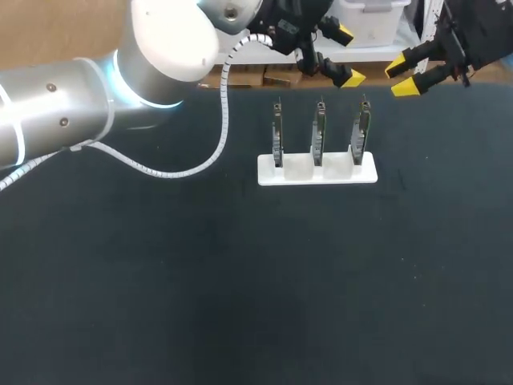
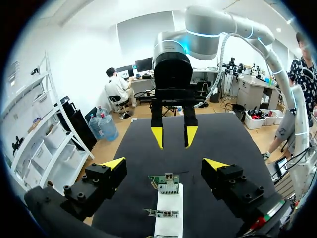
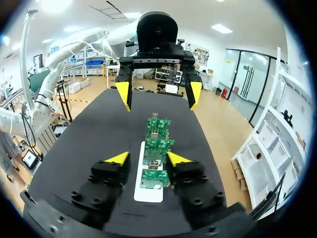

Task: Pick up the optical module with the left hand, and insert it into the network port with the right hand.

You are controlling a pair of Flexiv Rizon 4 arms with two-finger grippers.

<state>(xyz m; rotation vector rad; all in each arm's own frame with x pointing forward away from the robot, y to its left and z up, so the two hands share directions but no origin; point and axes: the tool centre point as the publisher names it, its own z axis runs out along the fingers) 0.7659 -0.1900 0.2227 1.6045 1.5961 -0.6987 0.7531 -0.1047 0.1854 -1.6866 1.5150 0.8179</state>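
Observation:
Three green circuit boards [image 1: 319,136] with metal port cages stand upright in a white rack [image 1: 317,172] at the table's middle back. I cannot make out a separate optical module. My left gripper [image 1: 348,56] hangs open above and behind the rack, nothing between its yellow tips. In the left wrist view it [image 2: 164,164] is wide open with the farthest board showing beyond its tips. My right gripper [image 1: 403,75] hovers to the rack's right rear, its fingers apart and empty. In the right wrist view it [image 3: 148,158] looks along the row of boards [image 3: 158,145], facing the left gripper [image 3: 158,94].
The black table cloth [image 1: 240,281] spreads bare in front of the rack. My left arm's big silver link [image 1: 72,96] and its white coiled cable [image 1: 192,168] cross the table's back left, close to the rack's left end.

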